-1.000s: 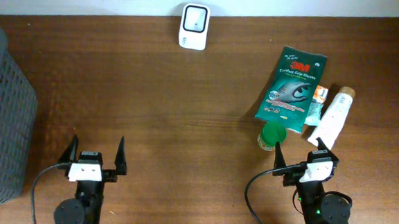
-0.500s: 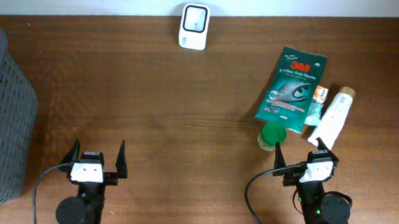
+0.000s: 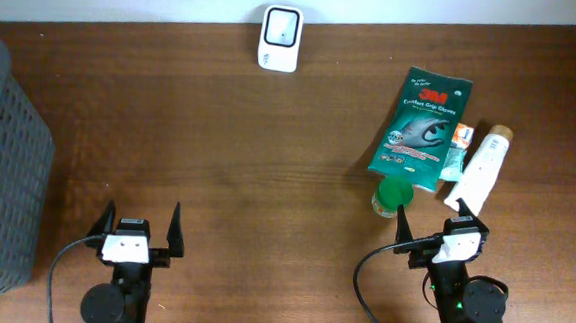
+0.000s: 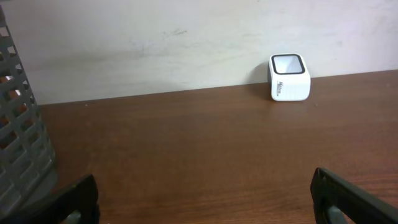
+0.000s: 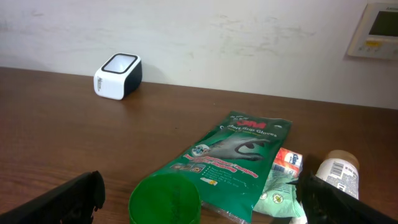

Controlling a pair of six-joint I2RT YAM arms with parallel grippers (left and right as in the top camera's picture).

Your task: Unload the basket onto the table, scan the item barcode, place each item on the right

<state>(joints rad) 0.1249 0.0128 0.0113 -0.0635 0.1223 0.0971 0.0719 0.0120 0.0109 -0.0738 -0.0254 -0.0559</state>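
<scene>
Glove packet (image 3: 420,130), the largest of the items, is lying flat on the brown wood-grain counter (image 3: 218,157), right of the scanner (image 3: 280,38) and nearer the arms. Far left of the scanner, a grey plastic basket (image 3: 2,164) with a lattice wall is standing at the counter's edge. Left of the scanner and well in front of it, the left claw (image 3: 141,215) is pointing toward the wall with its black fingers spread wide, gripping nothing. The scanner, a small white rounded box with a dark-rimmed window, is sitting against the pale wall. To its right, the glossy green packet is showing "3M" in red, "Comfort Grip Gloves" in white and a glove picture. A round green cap (image 3: 393,197) is peeking out at the packet's near corner. Further right of the scanner, a small orange-and-white pack (image 3: 459,138) and a smooth white tube (image 3: 480,171) with a brownish end are lying just beside the packet. Right of the scanner and nearest the camera edge, the right claw (image 3: 441,231) is resting spread wide and empty.
</scene>
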